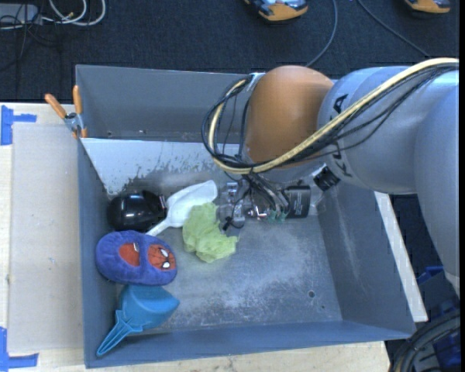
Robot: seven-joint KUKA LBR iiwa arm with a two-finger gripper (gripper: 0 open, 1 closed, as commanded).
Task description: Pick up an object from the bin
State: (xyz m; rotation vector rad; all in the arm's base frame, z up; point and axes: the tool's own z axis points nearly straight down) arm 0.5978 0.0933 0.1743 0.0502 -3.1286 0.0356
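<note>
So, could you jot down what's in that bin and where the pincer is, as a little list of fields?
container: grey metal bin
pincer: low near the middle of the bin, at the upper right edge of the green cloth
next to the cloth: white scoop, touching its upper left
left side, top to bottom: black round thing, blue soft toy with a red face, blue funnel
held: cannot tell
</note>
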